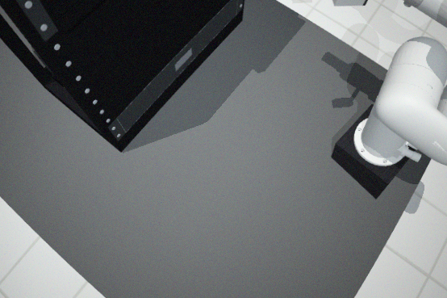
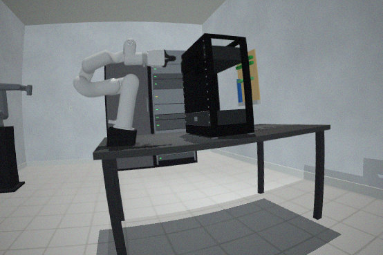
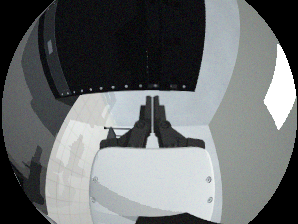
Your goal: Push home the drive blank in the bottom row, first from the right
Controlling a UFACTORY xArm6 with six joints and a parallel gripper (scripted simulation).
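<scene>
The black rack [image 2: 218, 88] stands on the dark table, seen from above in the top view [image 1: 121, 43] and filling the top of the wrist view [image 3: 127, 30]. A grey panel [image 2: 198, 119] sits low on its near face. The drive blanks do not show in any view. My gripper [image 2: 173, 58] is shut and empty. It is held level near the rack's upper left edge, a short way off it. In the wrist view the fingers are pressed together and point at the rack's edge with its row of holes.
The arm's base [image 2: 122, 135] [image 1: 373, 160] stands on a black block at the table's left end. A grey server cabinet [image 2: 166, 99] stands behind the table. An orange board [image 2: 249, 78] hangs on the wall behind the rack.
</scene>
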